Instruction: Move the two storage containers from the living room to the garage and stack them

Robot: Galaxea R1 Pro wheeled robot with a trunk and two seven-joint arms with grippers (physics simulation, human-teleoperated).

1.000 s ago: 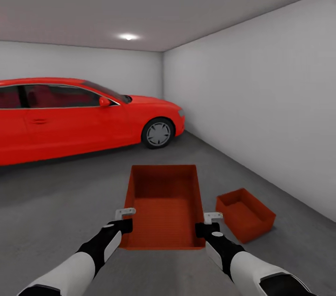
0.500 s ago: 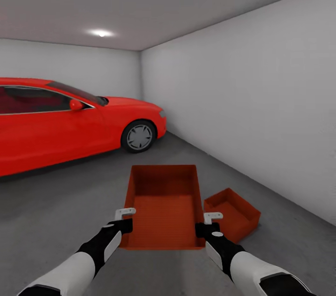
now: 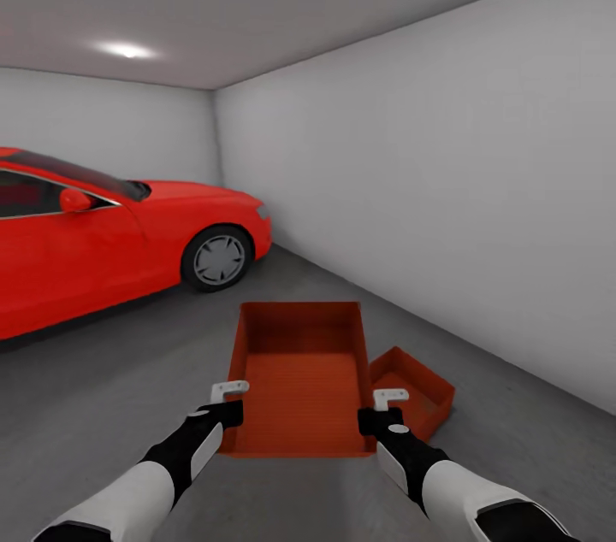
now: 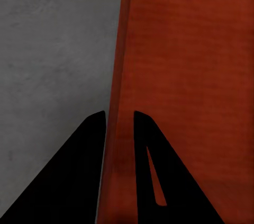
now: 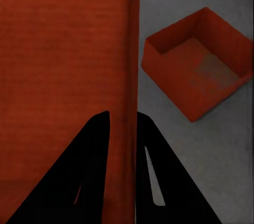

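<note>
garage (image 3: 411,166): plain white-grey walls, dark grey concrete floor (image 3: 103,388).
car (image 3: 111,243): red, at the left, front wheel toward the far corner.
carried container (image 3: 298,375): red-orange bin, open top up, held off the floor between both arms.
second container (image 3: 415,392): on the floor just right of the carried one, partly hidden behind it.
left gripper (image 4: 119,115): clamped on the carried bin's left wall.
right gripper (image 5: 123,114): clamped on its right wall.

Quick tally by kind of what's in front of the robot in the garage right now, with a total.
Storage containers: 2, the held container gripped on its side walls by the left gripper and right gripper, and the container on the floor
Cars: 1, the red car
Total: 3
</note>
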